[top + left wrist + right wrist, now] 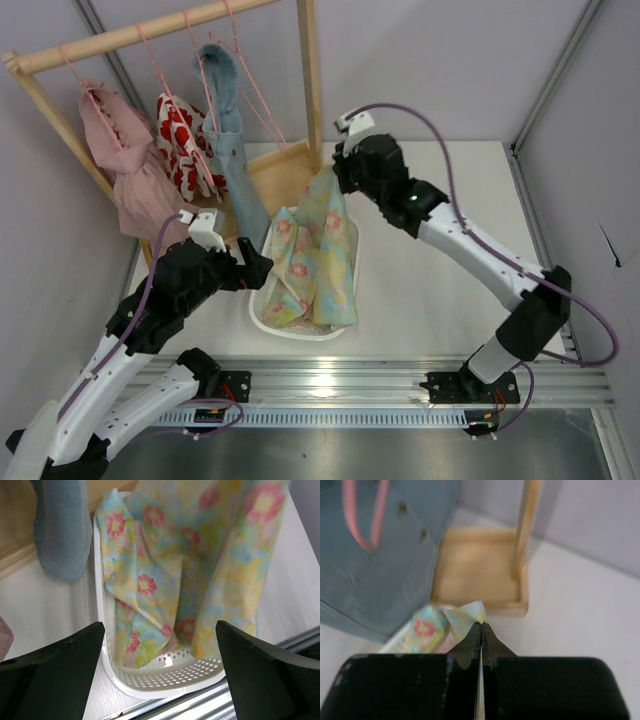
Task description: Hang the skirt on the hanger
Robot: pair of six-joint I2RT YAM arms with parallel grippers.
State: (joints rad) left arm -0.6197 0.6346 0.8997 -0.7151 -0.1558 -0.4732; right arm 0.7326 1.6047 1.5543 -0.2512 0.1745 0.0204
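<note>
Pale yellow and turquoise cloth printed with pink flowers, the skirt [318, 255] hangs from one raised top corner. It trails down into the white basket [262, 312] near the middle of the surface [430, 290]. The right fingers [470, 647] are pressed together on that corner, pinching it just near of the wooden rack [310, 70] and its base. The left fingers [65, 675] are spread wide, just left of the basket, and face the draped cloth. The hanger [263, 100], thin pink wire, hangs on the rack bar to the right of the blue denim garment [235, 160], on the far side of the basket.
</note>
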